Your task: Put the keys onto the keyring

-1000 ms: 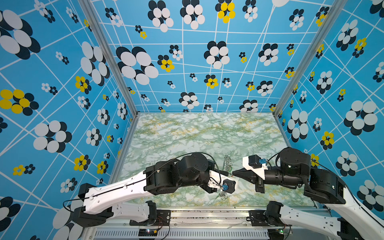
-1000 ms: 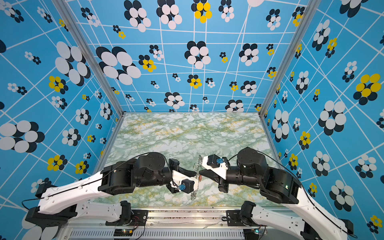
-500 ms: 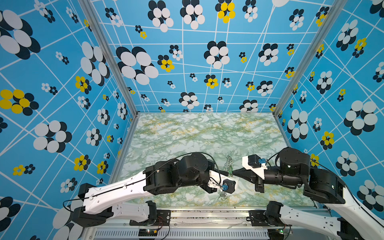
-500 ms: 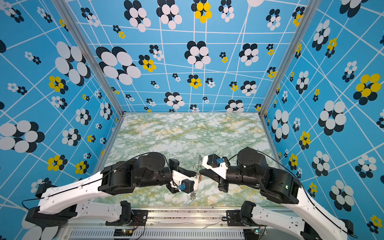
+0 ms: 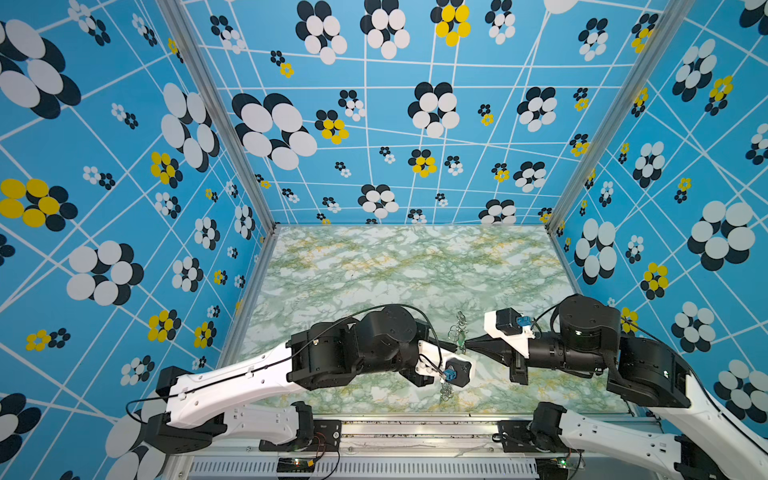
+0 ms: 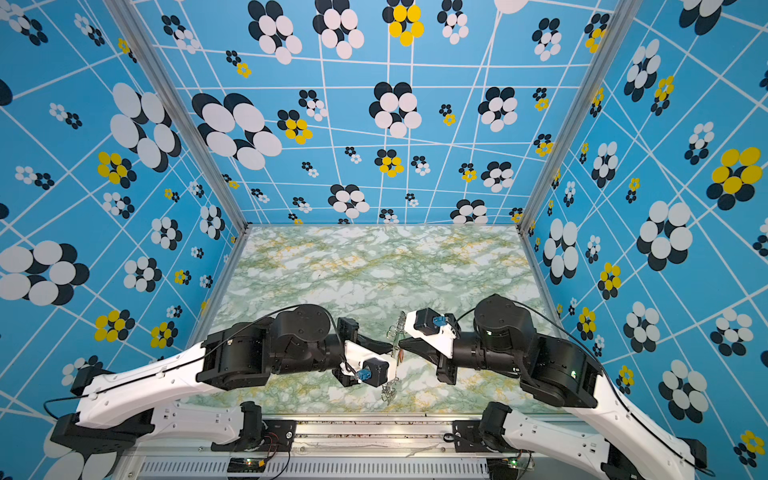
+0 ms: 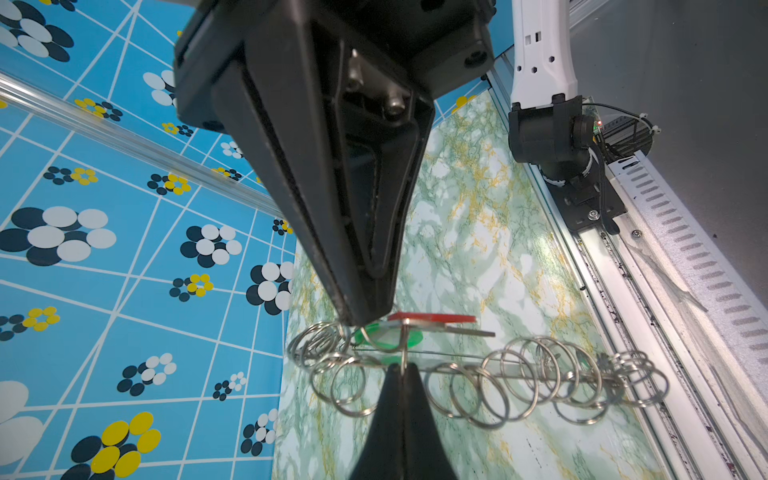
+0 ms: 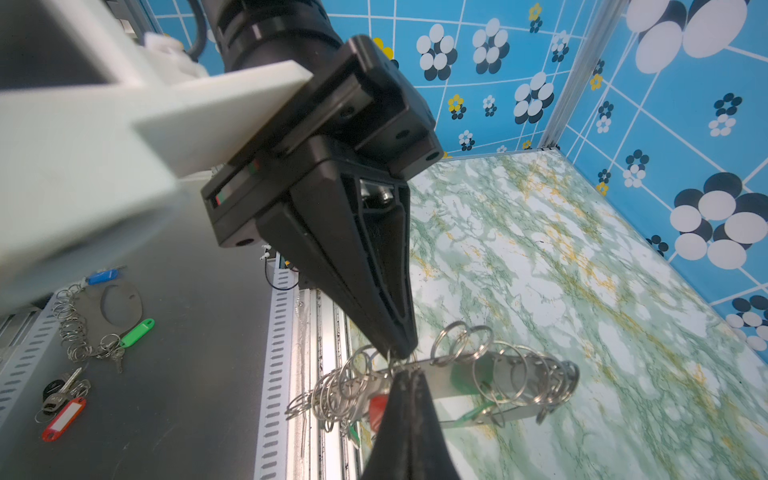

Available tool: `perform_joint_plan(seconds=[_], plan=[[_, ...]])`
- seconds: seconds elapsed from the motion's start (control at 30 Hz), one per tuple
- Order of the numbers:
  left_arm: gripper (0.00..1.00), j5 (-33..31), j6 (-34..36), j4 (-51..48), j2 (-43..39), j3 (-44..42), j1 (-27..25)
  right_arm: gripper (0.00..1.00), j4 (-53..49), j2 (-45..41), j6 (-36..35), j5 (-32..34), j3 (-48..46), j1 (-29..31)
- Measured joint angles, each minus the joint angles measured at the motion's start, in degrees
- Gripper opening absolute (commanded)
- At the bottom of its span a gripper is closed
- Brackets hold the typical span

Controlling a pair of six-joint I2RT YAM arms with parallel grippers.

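Over the green-veined marble tabletop point(image 5: 415, 270), left end effector point(image 7: 402, 368) and right end effector point(image 8: 409, 374) seemingly pinch the flat ring-edged keyring point(image 8: 436, 382).

Grippers two: left point(image 7: 402, 368), right point(image 8: 409, 376). Keyrings point(image 8: 440, 380) point(image 8: 92, 309) two. Tags: red point(image 8: 378, 409) point(image 8: 63, 419) two, blue point(image 8: 102, 276) one, green point(image 8: 468, 379) point(image 8: 138, 332) two-plus.

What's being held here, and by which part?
The keyring: left gripper and right gripper both pinch it mid-row; whether by the plate edge or a ring is unclear.
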Motion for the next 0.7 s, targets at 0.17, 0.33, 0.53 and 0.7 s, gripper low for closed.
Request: perform_joint_plan(seconds=[0.17, 0.33, 0.53, 0.7], plan=[[0.00, -0.02, -0.02, -0.24, 0.00, 0.00, -0.07, 0.00, -0.02, 0.33, 0.00, 0.37, 0.00, 0.00], [0.00, -0.02, -0.20, -0.52, 0.00, 0.00, -0.07, 0.00, -0.02, 0.66, 0.00, 0.79, 0.02, 0.09], [0.00, -0.02, -0.22, -1.05, 0.00, 0.00, -0.07, 0.00, -0.04, 1.07, 0.02, 1.01, 0.20, 0.26], [0.00, 1.11, -0.22, -1.31, -0.09, 0.15, -0.74, 0.00, -0.02, 1.66, 0.02, 2.89, 0.33, 0.26]])
